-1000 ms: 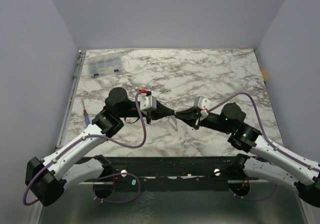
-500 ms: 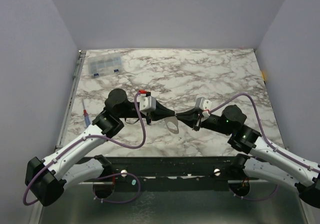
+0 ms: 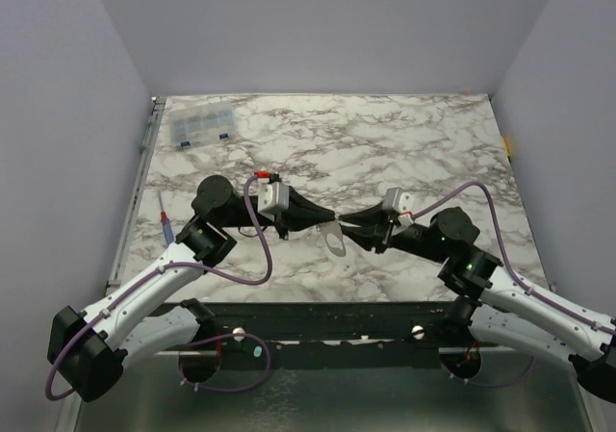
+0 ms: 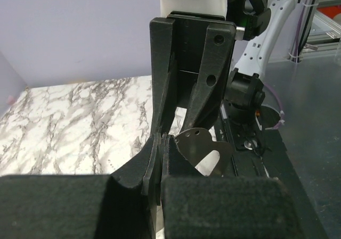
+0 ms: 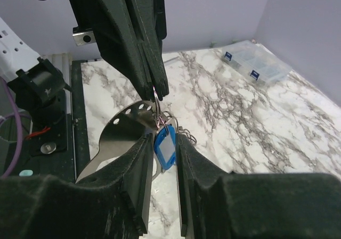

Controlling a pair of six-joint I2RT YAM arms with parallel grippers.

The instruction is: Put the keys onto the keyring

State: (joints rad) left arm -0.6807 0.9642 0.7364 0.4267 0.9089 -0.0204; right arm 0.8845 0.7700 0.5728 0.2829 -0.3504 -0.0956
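The keyring hangs between my two grippers above the table's front middle. In the right wrist view its thin silver loop is pinched at the tips of my left gripper, which comes down from above. The blue tag sits between the fingers of my right gripper, which are opening. A flat silver key with small holes hangs from the loop; it also shows in the top view and the left wrist view. My left gripper is shut. The grippers meet tip to tip.
A clear compartment box stands at the back left and shows in the right wrist view. A blue-handled, red-tipped screwdriver lies at the left edge. Several small linked rings hang beside the tag. The dark front rail runs below.
The left arm's wrist has shifted a little to the left and the right wrist slightly right. The left gripper still holds the keyring while the right one is opening, and the hanging key has swung slightly.
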